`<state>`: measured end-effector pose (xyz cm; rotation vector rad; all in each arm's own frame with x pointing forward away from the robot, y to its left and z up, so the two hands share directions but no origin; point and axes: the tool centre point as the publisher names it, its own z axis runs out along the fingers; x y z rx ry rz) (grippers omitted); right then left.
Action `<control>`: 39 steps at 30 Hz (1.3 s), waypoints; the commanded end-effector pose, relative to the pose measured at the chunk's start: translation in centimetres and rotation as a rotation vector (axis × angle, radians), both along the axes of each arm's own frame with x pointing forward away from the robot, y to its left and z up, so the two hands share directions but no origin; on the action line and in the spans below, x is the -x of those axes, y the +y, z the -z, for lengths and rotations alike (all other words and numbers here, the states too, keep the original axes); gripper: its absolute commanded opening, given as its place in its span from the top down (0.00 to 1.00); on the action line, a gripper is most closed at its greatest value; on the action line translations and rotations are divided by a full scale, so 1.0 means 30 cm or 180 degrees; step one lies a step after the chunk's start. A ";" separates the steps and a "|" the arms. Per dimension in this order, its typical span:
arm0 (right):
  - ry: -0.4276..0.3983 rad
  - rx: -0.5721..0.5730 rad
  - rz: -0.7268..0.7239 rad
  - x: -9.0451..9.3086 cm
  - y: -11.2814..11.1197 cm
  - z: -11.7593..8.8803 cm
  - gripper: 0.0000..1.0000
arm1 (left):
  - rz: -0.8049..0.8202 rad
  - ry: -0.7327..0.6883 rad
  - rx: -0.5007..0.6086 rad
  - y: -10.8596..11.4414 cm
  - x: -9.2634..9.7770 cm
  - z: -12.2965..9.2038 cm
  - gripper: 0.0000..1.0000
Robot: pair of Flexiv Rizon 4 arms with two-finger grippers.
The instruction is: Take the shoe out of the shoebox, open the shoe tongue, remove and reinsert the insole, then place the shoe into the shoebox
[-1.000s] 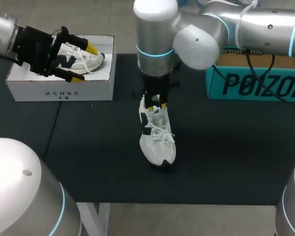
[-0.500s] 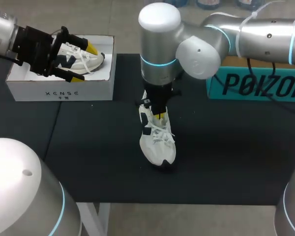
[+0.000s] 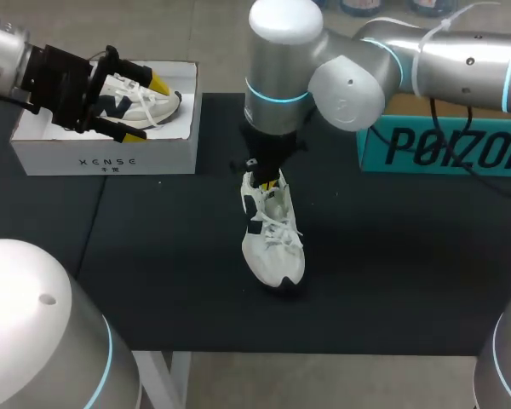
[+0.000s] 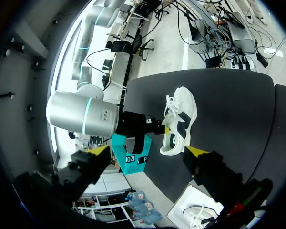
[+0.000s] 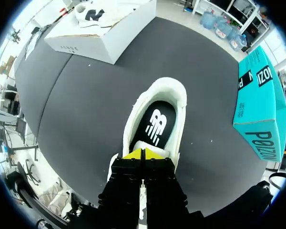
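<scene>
The right gripper (image 5: 143,153), tips closed together, stands over the thin black insole (image 5: 155,121) of the white sneaker (image 5: 179,102), which is probably floppy; better to pinch its edge.

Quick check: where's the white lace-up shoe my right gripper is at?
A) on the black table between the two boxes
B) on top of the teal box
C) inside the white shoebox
A: the white lace-up shoe lies on the black table, with the right gripper at its heel opening.

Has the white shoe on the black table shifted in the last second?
No. The white shoe keeps its toe just as near the table's front edge.
</scene>
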<state>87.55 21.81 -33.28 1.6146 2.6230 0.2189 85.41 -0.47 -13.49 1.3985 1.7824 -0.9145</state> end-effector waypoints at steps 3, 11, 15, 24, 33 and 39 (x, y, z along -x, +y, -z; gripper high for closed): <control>-0.0304 0.0033 -0.2061 -0.029 -0.009 -0.101 1.00 | -0.0001 -0.0003 -0.0007 -0.002 -0.002 0.001 0.00; -0.0389 0.0470 -0.2702 -0.040 -0.017 -0.118 1.00 | -0.0001 -0.0003 -0.0007 -0.002 -0.002 0.001 0.00; -0.0389 0.0470 -0.2702 -0.040 -0.017 -0.118 1.00 | -0.0001 -0.0003 -0.0007 -0.002 -0.002 0.001 0.00; -0.0389 0.0470 -0.2702 -0.040 -0.017 -0.118 1.00 | -0.0001 -0.0003 -0.0007 -0.002 -0.002 0.001 0.00; -0.0389 0.0470 -0.2702 -0.040 -0.017 -0.118 1.00 | -0.0001 -0.0003 -0.0007 -0.002 -0.002 0.001 0.00; -0.0389 0.0470 -0.2702 -0.040 -0.017 -0.118 1.00 | -0.0001 -0.0003 -0.0007 -0.002 -0.002 0.001 0.00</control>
